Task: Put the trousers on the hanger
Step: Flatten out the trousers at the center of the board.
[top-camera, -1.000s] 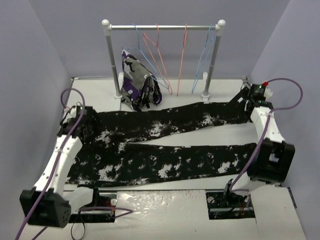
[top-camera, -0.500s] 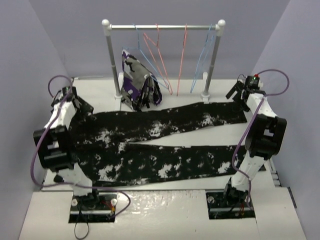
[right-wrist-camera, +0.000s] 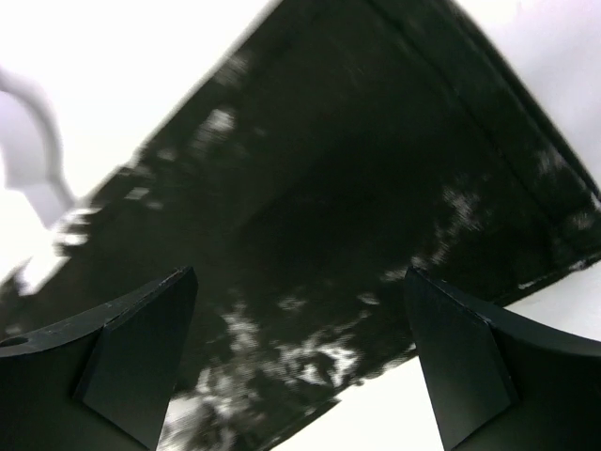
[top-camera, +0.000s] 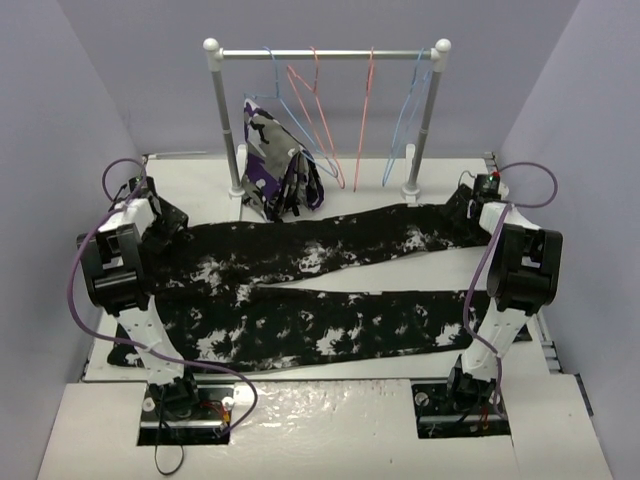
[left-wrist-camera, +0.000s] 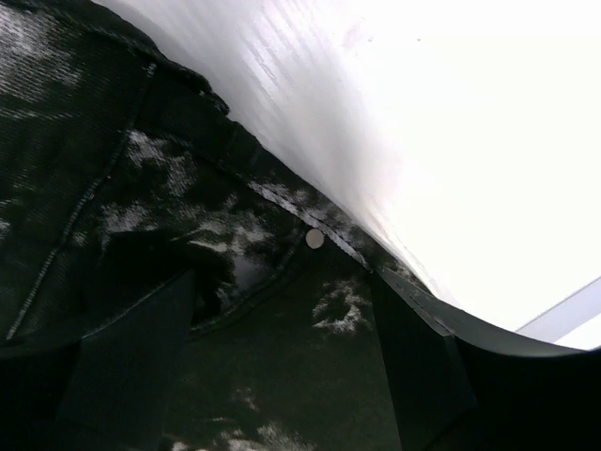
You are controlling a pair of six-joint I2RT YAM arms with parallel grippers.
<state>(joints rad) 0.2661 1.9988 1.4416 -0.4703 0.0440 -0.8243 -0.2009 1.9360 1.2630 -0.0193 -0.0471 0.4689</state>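
The trousers (top-camera: 320, 325) lie flat across the table (top-camera: 330, 430), waist to the left and cuffs to the right. The near leg runs along the near edge, and the far leg angles away from it, leaving a bare wedge between them.

They look like soft denim: limp, fairly weighty for cloth, and long enough to sag and trail from any single hold. The firm places to pinch are the stitched waistband and the hemmed cuffs. The middle of a leg would probably just bunch.

At the far left, the left gripper (top-camera: 163, 222) hangs over the waist corner. In its wrist view its claw (left-wrist-camera: 280, 282) is spread wide and holds nothing, and below it are the waistband edge and a pocket seam with a rivet (left-wrist-camera: 315, 240). I cannot tell whether the tips touch the cloth.

At the far right, the right gripper (top-camera: 466, 207) is above the far leg's cuff. Its claw (right-wrist-camera: 300, 277) is also spread wide and empty, with the hem showing between the fingers.

Farthest back, the hanger (top-camera: 400, 125) hangs on the rail (top-camera: 330, 54) towards its right end, well apart from the trousers. A second blue hanger and some pink hangers (top-camera: 365, 110) share the rail, and a purple garment (top-camera: 275, 165) sits by the left post. The thin wire is likely to swing under the load.
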